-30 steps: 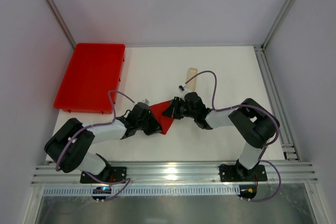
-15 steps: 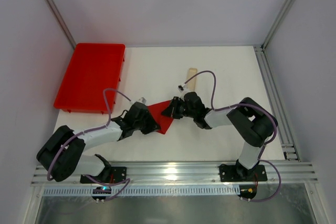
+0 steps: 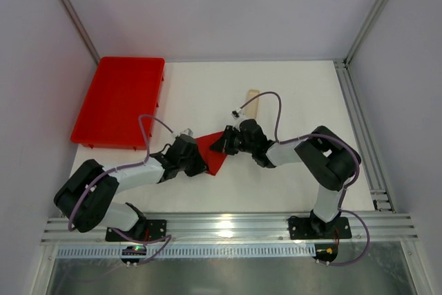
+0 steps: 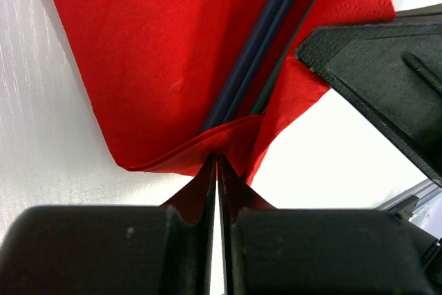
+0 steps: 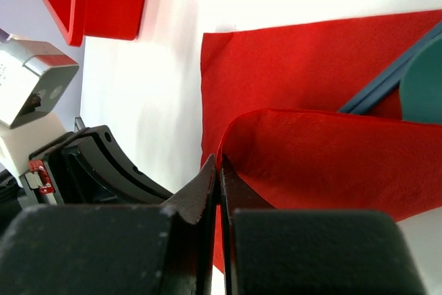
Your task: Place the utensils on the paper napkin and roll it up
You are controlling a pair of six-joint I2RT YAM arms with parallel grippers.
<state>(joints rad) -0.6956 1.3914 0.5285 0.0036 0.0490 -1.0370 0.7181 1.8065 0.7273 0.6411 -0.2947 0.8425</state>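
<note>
Pinching one paper napkin (image 3: pixel 211 154), left gripper (image 4: pixel 217 162), right gripper (image 5: pixel 219 162) both clamped tight, two utensils (image 4: pixel 266 39) inside

Left pincer (image 4: pixel 217 162) closed, right pincer (image 5: pixel 219 162) closed, arms reaching inward

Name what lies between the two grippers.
The bright-red square paper napkin, pinched by left gripper and right gripper, slender teal utensils on it; both wrist views show it.

A robotics lab cell: a white table (image 3: pixel 304 94) boxed in by plain pale panels (image 3: pixel 228 12) and aluminium rails (image 3: pixel 228 224), with a cabled left arm (image 3: pixel 128 174) and right arm (image 3: pixel 324 164) bolted on.
</note>
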